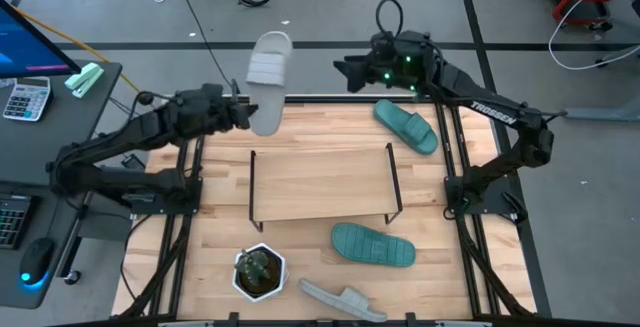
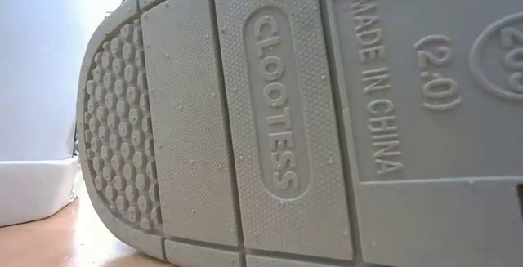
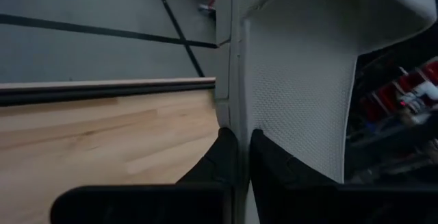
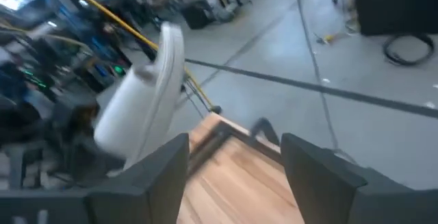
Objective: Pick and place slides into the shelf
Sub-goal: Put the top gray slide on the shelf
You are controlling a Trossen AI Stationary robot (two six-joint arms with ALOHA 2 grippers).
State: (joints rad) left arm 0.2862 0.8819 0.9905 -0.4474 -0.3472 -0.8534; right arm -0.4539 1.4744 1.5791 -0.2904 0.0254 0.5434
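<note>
My left gripper (image 1: pixel 246 113) is shut on a light grey slide (image 1: pixel 268 75) and holds it up over the table's far edge, left of the middle. The shelf (image 1: pixel 325 182) stands mid-table with a bare board. One teal slide (image 1: pixel 406 125) lies flat at the far right, another (image 1: pixel 372 245) in front of the shelf. A second grey slide (image 1: pixel 341 300) lies at the near edge, and its sole (image 2: pixel 310 120) fills the low view. My right gripper (image 1: pixel 352 73) hangs open above the far edge, right of the held slide (image 4: pixel 147 90), with nothing between its fingers. My left gripper pinches the grey slide's rim near the end away from the strap (image 3: pixel 241 125) between its two fingers (image 3: pixel 222 159), one on each face. The fingers come about level from the table's left. The slide is lifted clear and lies roughly flat, its strap end pointing away past the far edge.
A small potted plant (image 1: pixel 259 272) in a white pot stands near the front edge, left of the near grey slide. A side desk with a calculator (image 1: pixel 25 97) and a mouse is beyond the table's left edge. Cables lie on the floor behind the table.
</note>
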